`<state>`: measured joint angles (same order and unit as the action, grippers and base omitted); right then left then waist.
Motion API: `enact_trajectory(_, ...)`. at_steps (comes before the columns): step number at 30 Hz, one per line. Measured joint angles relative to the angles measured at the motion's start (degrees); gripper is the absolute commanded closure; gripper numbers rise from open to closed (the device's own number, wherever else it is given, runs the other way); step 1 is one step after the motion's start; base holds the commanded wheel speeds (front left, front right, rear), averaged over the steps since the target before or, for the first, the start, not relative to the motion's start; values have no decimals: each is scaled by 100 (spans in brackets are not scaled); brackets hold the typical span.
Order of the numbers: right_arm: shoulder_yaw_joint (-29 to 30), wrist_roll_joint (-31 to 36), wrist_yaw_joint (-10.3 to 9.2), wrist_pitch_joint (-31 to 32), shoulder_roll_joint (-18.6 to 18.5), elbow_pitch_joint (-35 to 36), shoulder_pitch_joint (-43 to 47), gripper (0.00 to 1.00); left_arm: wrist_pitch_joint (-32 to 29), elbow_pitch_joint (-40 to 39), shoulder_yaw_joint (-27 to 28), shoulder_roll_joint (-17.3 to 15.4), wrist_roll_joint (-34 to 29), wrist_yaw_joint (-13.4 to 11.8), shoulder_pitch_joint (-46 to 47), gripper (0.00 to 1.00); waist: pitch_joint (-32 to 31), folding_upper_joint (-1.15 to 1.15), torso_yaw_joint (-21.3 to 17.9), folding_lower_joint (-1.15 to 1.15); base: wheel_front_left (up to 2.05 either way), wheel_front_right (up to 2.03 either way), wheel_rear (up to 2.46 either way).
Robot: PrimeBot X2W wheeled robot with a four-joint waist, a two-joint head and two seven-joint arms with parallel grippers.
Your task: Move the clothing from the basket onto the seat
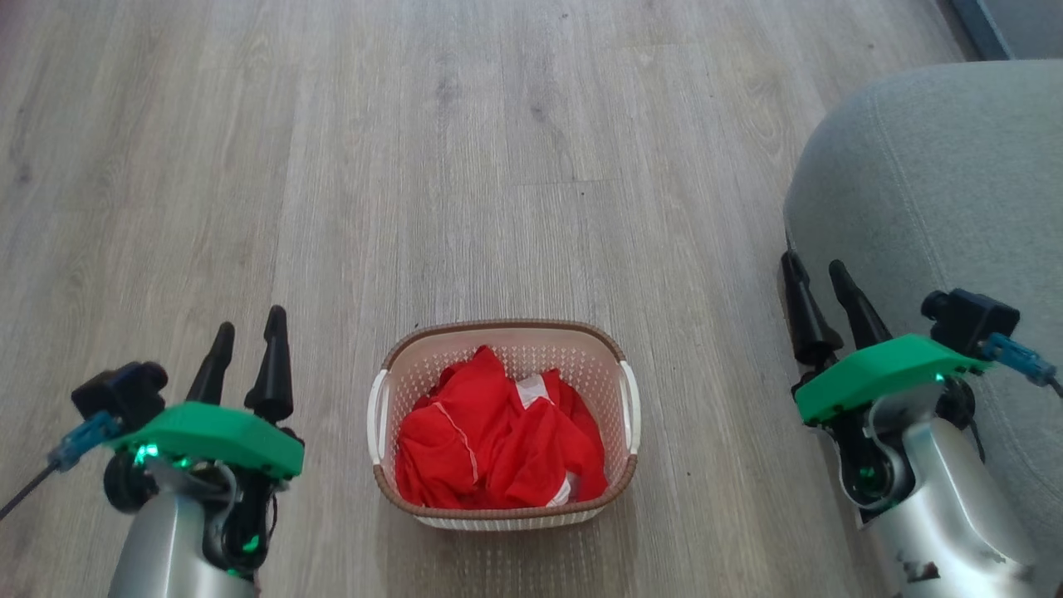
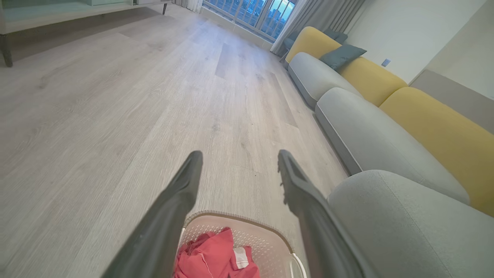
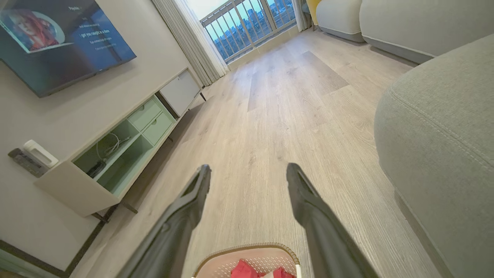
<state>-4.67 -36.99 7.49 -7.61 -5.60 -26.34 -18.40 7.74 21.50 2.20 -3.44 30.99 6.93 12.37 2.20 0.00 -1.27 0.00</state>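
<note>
Lying bunched in basket: clothing. Left gripper, right gripper fingers wide apart, empty. Left wrist view: yellow backrests; right wrist view: television.

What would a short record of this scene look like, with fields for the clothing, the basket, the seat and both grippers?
clothing: red, crumpled, lying inside the basket
basket: cream with a brown rim, standing on the wooden floor between the grippers
seat: grey-green, on the robot's right, apart from the basket
left gripper: open, holding nothing
right gripper: open, holding nothing, beside the seat's edge
progress: clothing not yet moved
</note>
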Motion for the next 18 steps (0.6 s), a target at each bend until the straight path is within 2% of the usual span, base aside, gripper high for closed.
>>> enact_trajectory(18,-123,1178,1,-305,-32,-187,-364,0,276,48,13,-5,-1283,0,250,0,46,0,-27,0,0,0,0)
